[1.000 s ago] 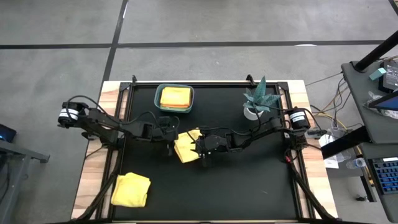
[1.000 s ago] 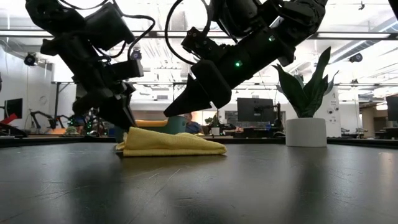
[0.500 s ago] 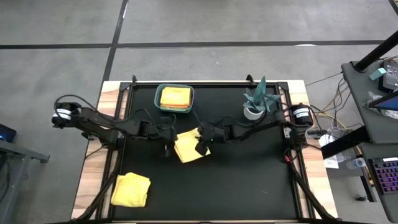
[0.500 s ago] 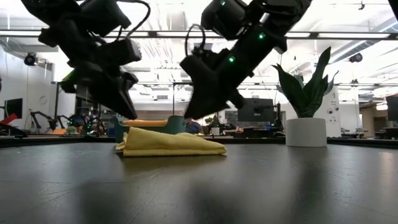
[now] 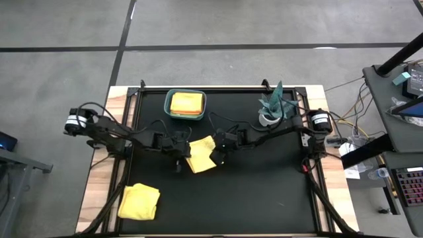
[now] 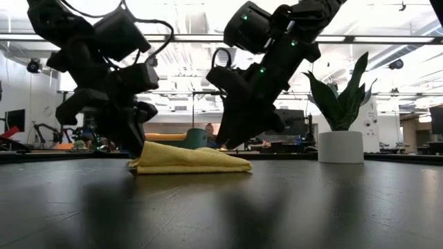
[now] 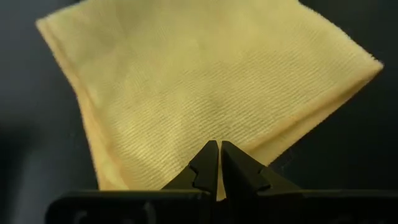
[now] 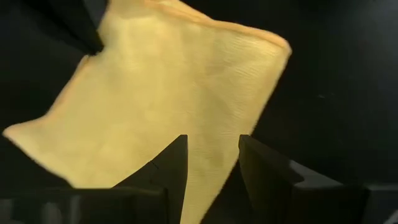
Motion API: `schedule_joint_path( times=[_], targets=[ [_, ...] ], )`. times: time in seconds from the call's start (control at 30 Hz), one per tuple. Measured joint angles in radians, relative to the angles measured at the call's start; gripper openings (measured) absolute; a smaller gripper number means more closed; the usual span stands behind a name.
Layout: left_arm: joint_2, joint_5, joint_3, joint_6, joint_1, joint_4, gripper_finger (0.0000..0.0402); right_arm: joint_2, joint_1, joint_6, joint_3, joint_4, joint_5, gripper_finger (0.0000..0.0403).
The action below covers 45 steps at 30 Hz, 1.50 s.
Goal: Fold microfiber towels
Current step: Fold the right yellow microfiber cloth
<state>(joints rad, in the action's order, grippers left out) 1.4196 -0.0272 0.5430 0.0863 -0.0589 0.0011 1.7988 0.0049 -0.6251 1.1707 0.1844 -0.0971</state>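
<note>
Microfiber cloth, a folded yellow towel (image 5: 201,154), lies flat near the middle of the black table (image 5: 264,198), between the two arms. It looks light, soft and limp, with layered edges that would sag or slide apart if lifted from the middle; a pinch at a corner or along the doubled edge seems the safest hold. The left gripper (image 5: 178,151) sits low at the towel's left edge with its fingers pressed together, holding nothing. The right gripper (image 5: 217,153) hangs over the towel's right side, fingers parted and empty. The overhead view shows another yellow towel (image 5: 139,201) crumpled near the front left corner, a teal bin (image 5: 186,105) at the back holding yellow and orange cloths, and a potted plant (image 5: 274,106). The table-level view shows how thin the folded stack sits. The left wrist view shows the ribbed weave and stacked edges close up.
</note>
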Motion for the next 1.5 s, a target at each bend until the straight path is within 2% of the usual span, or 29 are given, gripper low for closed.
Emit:
schedule_joint_path(
  times=[0.37, 0.6, 0.83, 0.93, 1.13, 1.33, 1.5],
  targets=[
    [0.047, 0.029, -0.001, -0.001, 0.000, 0.025, 0.0006, 0.036, -0.025, -0.022, -0.009, -0.004, 0.002, 0.0134],
    [0.044, 0.030, -0.004, -0.002, 0.000, 0.024, 0.0006, 0.068, -0.025, -0.019, -0.010, -0.086, 0.103, 0.0134],
    [0.043, 0.030, -0.009, -0.003, 0.000, 0.035, 0.0006, 0.085, -0.025, -0.003, -0.011, -0.128, 0.124, 0.0132],
    [0.042, 0.030, -0.009, -0.003, 0.000, 0.035, 0.0006, 0.086, -0.025, -0.002, -0.011, -0.133, 0.124, 0.0110],
    [-0.007, 0.025, -0.009, 0.000, 0.000, 0.004, 0.0006, 0.086, -0.025, 0.012, -0.011, -0.133, 0.124, 0.0021],
    [-0.143, -0.079, -0.009, 0.003, 0.000, -0.169, 0.0006, 0.076, -0.030, 0.020, 0.020, -0.035, 0.121, 0.0012],
    [-0.200, 0.015, -0.081, 0.000, -0.001, -0.098, 0.0006, 0.076, -0.032, 0.035, 0.093, 0.105, 0.055, 0.0012]
  ],
)
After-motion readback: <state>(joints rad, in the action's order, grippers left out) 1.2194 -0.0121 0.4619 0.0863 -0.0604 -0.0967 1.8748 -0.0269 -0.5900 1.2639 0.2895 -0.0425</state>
